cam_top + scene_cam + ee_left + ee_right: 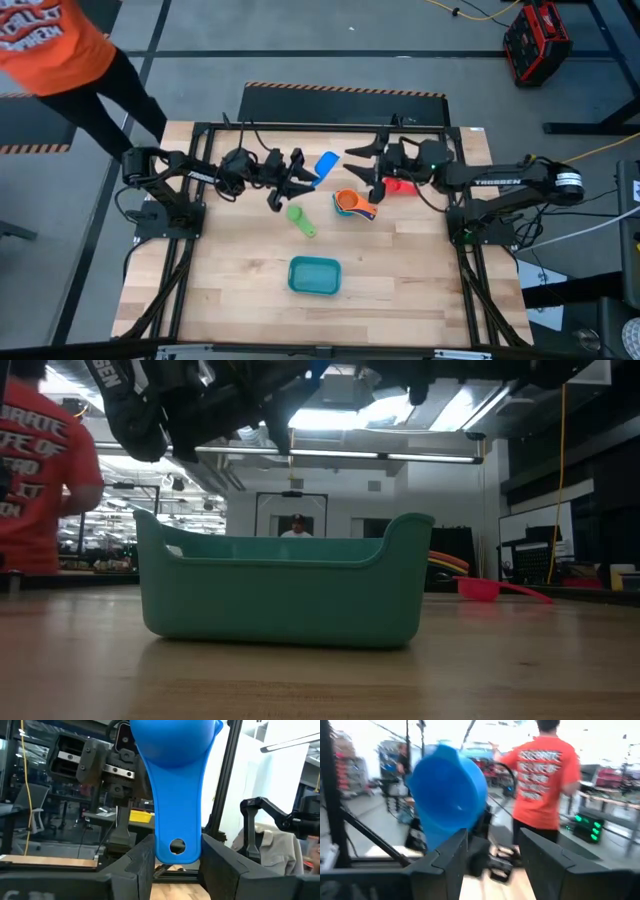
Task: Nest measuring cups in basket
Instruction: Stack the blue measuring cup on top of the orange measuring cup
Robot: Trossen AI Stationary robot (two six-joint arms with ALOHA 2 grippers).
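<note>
My left claw (176,862) is clamped on the blue cup's (172,780) stiff, light handle, far behind the basket (315,275); right claw (368,165) stands apart, empty.

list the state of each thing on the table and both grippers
blue cup: held up by its handle in the left gripper, clear of the table
right gripper: open, holding nothing
green cup: lying loose on the table
orange stack: cups nested, on the table
red cup: on the table
basket: upright, empty
</note>
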